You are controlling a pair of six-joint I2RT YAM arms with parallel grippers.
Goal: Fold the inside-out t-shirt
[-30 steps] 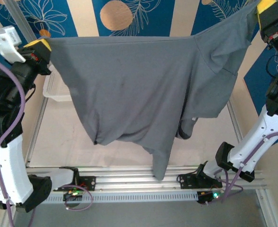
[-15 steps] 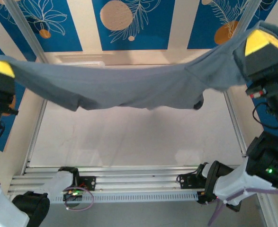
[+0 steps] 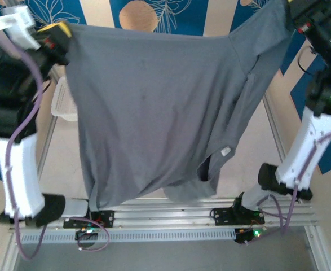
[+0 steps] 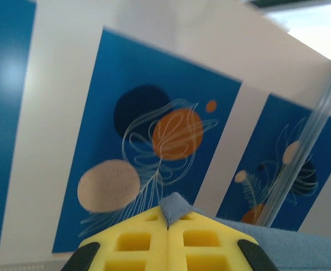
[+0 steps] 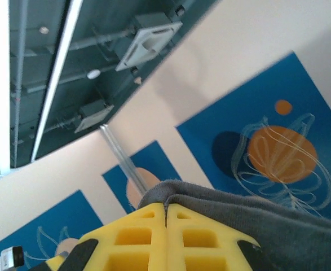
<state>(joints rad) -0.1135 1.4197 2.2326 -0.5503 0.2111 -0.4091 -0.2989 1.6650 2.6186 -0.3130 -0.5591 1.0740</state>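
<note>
Inside-out t-shirt (image 3: 154,113) hangs as 1 sheet over the table (image 3: 248,161), long axis left to right, hem down the left side. Left gripper (image 4: 168,226) and right gripper (image 5: 165,217) each pinch 1 upper corner, jaws pressed on cloth; I judge both arms equally placed for laying it down.

The plain slate-grey t-shirt (image 3: 154,113) hangs spread in the air, top edge stretched taut, lower edge drooping unevenly.

The left arm (image 3: 16,164) and right arm (image 3: 312,141) stand raised, one at each top corner of the t-shirt (image 3: 154,107). The left gripper (image 4: 167,219) and right gripper (image 5: 165,210) (yellow pads pressed together) pinch its cloth.
</note>
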